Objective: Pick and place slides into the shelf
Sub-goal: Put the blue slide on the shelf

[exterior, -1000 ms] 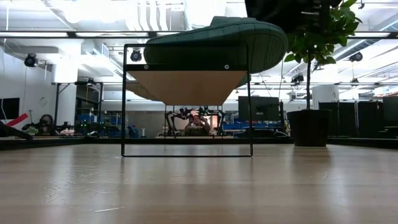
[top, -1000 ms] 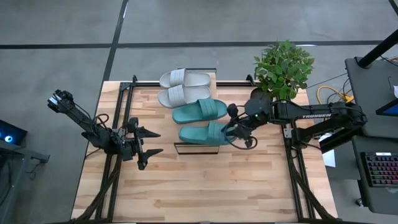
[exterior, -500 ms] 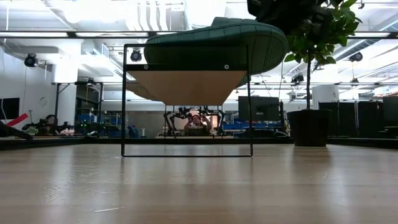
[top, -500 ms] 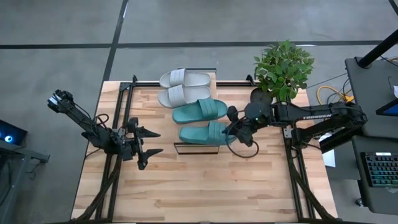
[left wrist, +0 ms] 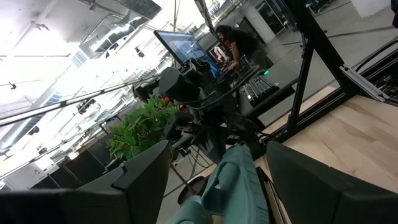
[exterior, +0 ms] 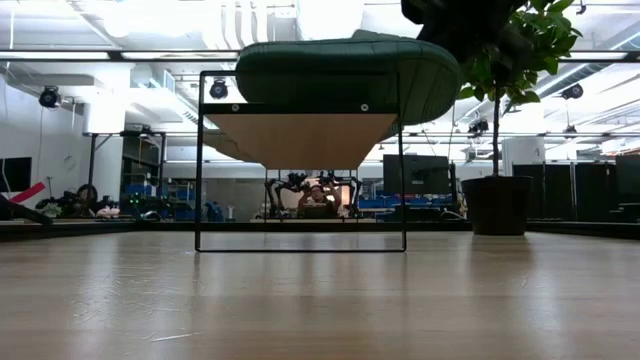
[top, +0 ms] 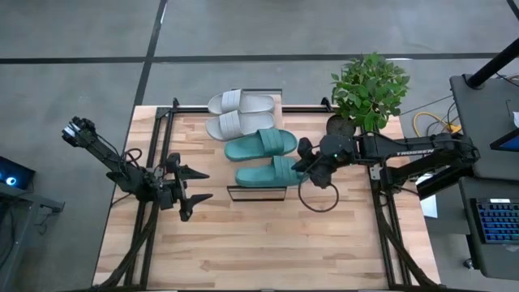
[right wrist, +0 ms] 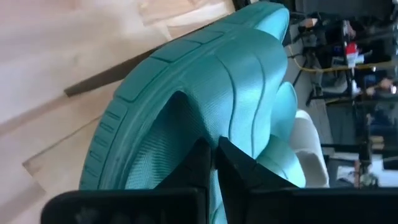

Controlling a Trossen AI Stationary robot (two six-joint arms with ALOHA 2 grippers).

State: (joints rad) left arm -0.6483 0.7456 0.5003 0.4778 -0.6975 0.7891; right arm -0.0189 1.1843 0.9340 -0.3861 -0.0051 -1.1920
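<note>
Since its fingers shut, right gripper (top: 305, 162) stayed beside teal slide (top: 270, 172).

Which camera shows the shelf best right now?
The high view: the shelf shows under the four slides, near end bare. The low view sees only its end frame and plank underside. The right wrist view catches a dark edge; the left wrist view barely shows it.

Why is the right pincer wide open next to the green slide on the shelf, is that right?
Not quite. The right pincer is shut, its fingers pressed together beside the green slide, as the right wrist view shows. The slide does sit on the shelf.
</note>
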